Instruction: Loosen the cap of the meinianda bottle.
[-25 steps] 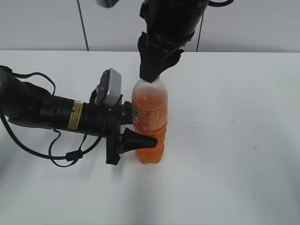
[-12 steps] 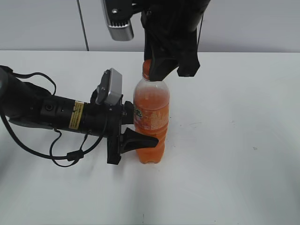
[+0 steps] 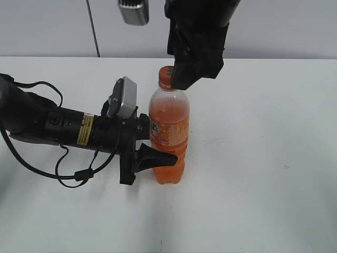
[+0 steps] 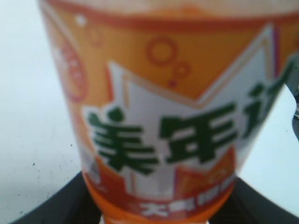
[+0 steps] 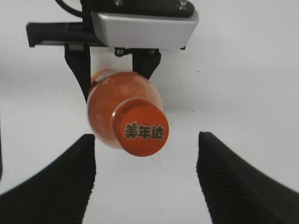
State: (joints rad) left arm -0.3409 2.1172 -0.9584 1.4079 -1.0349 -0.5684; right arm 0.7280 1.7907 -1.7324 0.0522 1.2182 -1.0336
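Cap (image 3: 166,75) sits on top of the meinianda bottle (image 3: 168,132), facing straight up; green lettering on its top shows in the right wrist view (image 5: 144,130). Bottle stands upright on the white worktop (image 3: 263,158), long axis vertical, base down, roughly centre of the worktop. Orange drink fills it nearly to the neck. Label faces left toward the left arm; left wrist view shows it close up (image 4: 173,126), white patch with green characters, slightly blurred.

Left gripper (image 3: 152,142) comes in from the left, arm lying horizontal just above the worktop. It is pinching the bottle at the waist: one black finger (image 3: 155,157) wraps the near side of the lower body, the other is hidden behind the bottle. In the left wrist view dark finger bases flank the bottle bottom.

Right gripper (image 3: 192,71) hangs from above, pointing down, just right of the cap and level with it. In the right wrist view its two ribbed fingers (image 5: 56,182) are spread wide, one on each side of the frame, the cap between them and clear of both. No contact with cap visible.

Silver camera housing (image 3: 122,97) sits on the left wrist, beside the bottle shoulder.
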